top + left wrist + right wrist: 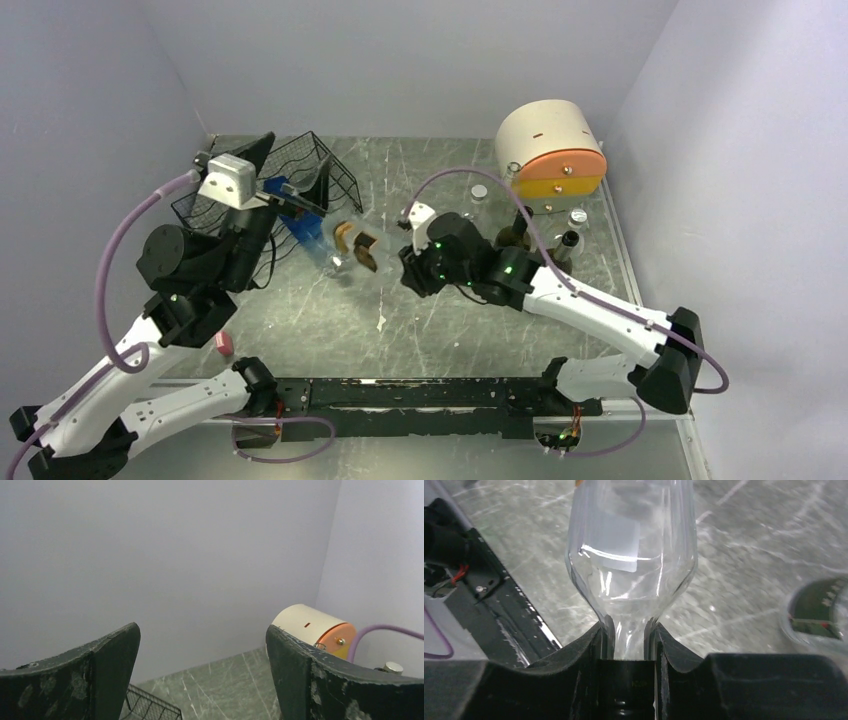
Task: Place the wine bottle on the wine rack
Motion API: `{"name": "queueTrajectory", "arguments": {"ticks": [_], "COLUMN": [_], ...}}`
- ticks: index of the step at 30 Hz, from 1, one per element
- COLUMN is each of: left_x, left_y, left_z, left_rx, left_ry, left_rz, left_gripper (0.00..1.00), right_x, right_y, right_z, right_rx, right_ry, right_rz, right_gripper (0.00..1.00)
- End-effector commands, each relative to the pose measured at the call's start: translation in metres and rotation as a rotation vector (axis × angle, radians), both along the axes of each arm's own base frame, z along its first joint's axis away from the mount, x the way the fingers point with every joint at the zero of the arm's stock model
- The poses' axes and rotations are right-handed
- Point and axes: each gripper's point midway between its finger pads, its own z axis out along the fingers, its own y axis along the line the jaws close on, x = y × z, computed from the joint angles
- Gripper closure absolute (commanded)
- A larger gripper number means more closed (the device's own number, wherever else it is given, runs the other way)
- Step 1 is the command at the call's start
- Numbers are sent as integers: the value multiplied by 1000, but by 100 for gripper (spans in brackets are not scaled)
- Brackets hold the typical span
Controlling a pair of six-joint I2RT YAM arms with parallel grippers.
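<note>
Firmly closed, the right gripper (629, 632) pinches the neck of a clear glass bottle (631, 555), one black finger (594, 640) on each side of the glass. The bottle's wide body reaches straight out from the jaws over the scratched table (450, 330). Seen from above, this gripper sits near the middle of the table, and the bottle points toward 9 o'clock. The black wire rack (335, 170) stands apart from it at about 10 o'clock, toward the far left corner. The bottle does not touch the rack. The left gripper (200, 680) is spread wide and holds nothing. It hangs over the rack, whose corner shows low in the left wrist view, and it faces the back wall. At 1 o'clock from the right gripper, a cream and orange drum-shaped box (550, 150) stands near the far right corner. A few other bottles (520, 236) stand in front of the box, close behind the right arm.
</note>
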Motion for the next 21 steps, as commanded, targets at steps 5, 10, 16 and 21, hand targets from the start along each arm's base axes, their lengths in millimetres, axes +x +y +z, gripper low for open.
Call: {"name": "queueTrajectory", "arguments": {"ticks": [5, 10, 16, 21], "left_x": [-3, -1, 3, 5], "left_y": [22, 26, 24, 22], "left_z": [-32, -38, -42, -43], "left_rx": [-36, -25, 9, 24], "left_ry": [149, 173, 184, 192], "left_rz": [56, 83, 93, 95], "left_gripper": [1, 1, 1, 1], "right_x": [-17, -23, -18, -19], "right_y": [97, 136, 148, 151], "right_z": [29, 7, -4, 6], "right_rx": [264, 266, 259, 371], "right_ry": [-85, -31, -77, -89], "right_rz": [123, 112, 37, 3], "right_gripper": [100, 100, 100, 100]}}
